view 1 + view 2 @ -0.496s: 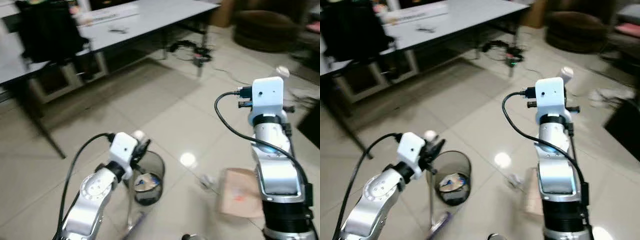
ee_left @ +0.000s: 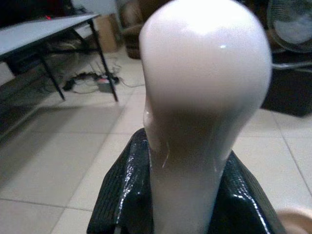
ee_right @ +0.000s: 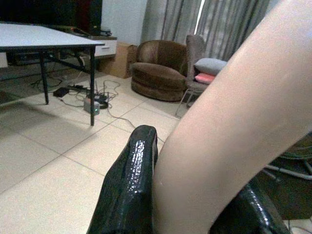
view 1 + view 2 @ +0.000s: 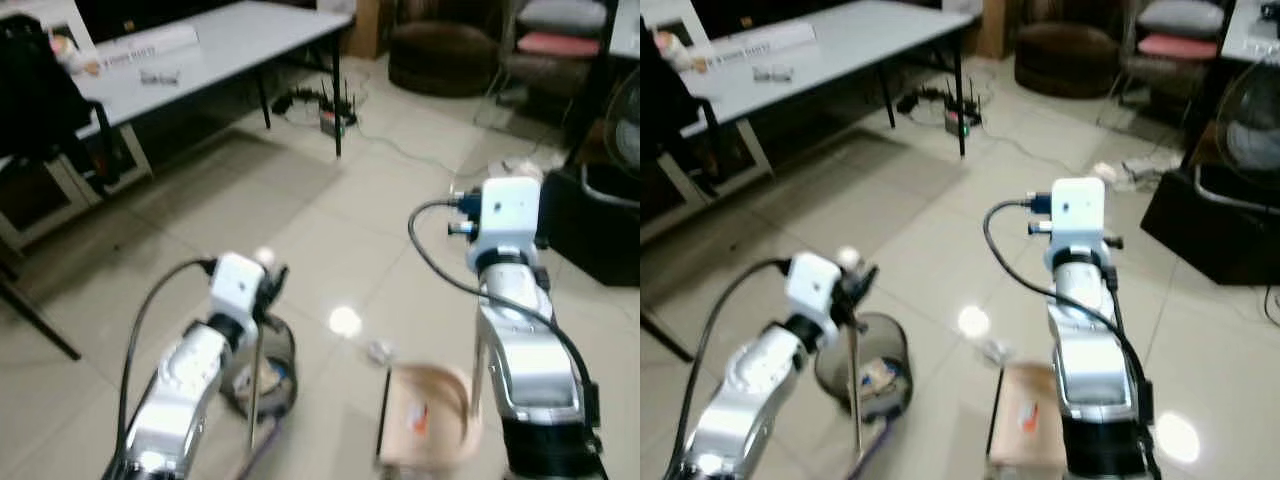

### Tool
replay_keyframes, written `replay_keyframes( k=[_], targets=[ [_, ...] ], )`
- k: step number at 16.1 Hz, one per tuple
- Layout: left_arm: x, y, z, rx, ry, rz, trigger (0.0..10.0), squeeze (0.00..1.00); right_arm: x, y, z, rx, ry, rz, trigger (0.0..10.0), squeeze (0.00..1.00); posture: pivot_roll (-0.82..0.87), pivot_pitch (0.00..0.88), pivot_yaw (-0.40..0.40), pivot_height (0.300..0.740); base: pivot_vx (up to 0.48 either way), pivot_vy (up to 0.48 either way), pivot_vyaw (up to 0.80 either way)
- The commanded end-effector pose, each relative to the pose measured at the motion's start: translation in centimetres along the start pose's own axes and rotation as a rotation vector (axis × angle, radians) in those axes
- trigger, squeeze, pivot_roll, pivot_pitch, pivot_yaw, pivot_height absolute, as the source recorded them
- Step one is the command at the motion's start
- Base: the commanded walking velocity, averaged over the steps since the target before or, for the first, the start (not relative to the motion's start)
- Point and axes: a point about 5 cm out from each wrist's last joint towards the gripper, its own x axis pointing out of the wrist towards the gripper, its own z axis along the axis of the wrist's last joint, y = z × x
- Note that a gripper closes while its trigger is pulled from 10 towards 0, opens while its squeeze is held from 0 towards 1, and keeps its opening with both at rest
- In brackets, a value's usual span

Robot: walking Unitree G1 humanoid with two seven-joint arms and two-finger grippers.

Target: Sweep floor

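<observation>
1. The left gripper (image 2: 183, 195) is closed around the white rounded plastic top of the broom handle (image 2: 204, 92); its black fingers (image 2: 122, 190) press against the handle on both sides just below the knob.
2. In the head views the thin metal broom shaft (image 4: 854, 385) drops almost straight down from that gripper to the floor, passing right in front of the round dark mesh wastebasket (image 4: 880, 375), which has scraps of paper inside.
3. The right gripper (image 3: 195, 195) is clamped on the pale beige curved handle of the dustpan (image 3: 243, 122), one black finger (image 3: 131, 185) lying against each side of it.
4. The beige dustpan tray (image 4: 425, 420) hangs low beside the right arm, close to the floor, with a small orange mark on its inner face; the picture is blurred there.
5. A small pale scrap of litter (image 4: 378, 350) lies on the glossy cream floor tiles (image 4: 300, 200), between the wastebasket and the dustpan.
6. Farther out stands a long white table on black legs (image 4: 230, 40), with a power strip and tangled cables (image 4: 325, 105) on the floor by one leg.
7. Beyond that sit a brown round armchair (image 4: 440, 55) and a chair with a pink cushion (image 4: 1175, 45).
8. A black box-like object (image 4: 1210, 225) stands on the floor to the robot's right.
</observation>
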Motion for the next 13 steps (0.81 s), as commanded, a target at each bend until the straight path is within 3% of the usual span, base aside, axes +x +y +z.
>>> replay_keyframes(
  k=[1,4,8,11,13],
  targets=[
    [0.2,0.2,0.7,0.02,-0.03,0.007,10.0,0.0,0.0,-0.3,0.9,0.006,-0.037,-0.011,10.0,0.0,-0.1,0.0,0.074,0.74,0.0,0.0,-0.8],
    [0.1,0.4,0.7,0.042,-0.029,0.054,10.0,0.0,0.0,-0.2,0.8,0.025,-0.023,-0.008,10.0,0.0,-0.1,0.0,0.07,0.74,0.0,0.0,-0.8],
    [0.2,1.2,1.5,0.092,-0.096,0.146,10.0,0.0,0.1,-0.2,0.8,0.058,-0.026,-0.021,10.0,0.0,-0.1,0.0,0.061,0.74,0.08,0.0,-0.8],
    [0.7,1.6,2.1,0.096,-0.118,0.185,10.0,0.0,0.1,-0.1,0.2,0.121,0.026,-0.026,10.0,0.0,-0.11,0.0,0.073,0.74,0.415,0.0,0.0],
    [0.9,1.5,2.3,0.098,-0.124,0.191,10.0,0.0,0.2,0.4,0.3,0.112,0.013,-0.008,10.0,0.0,-0.11,0.0,0.077,0.74,0.437,0.0,0.0]
  ],
)
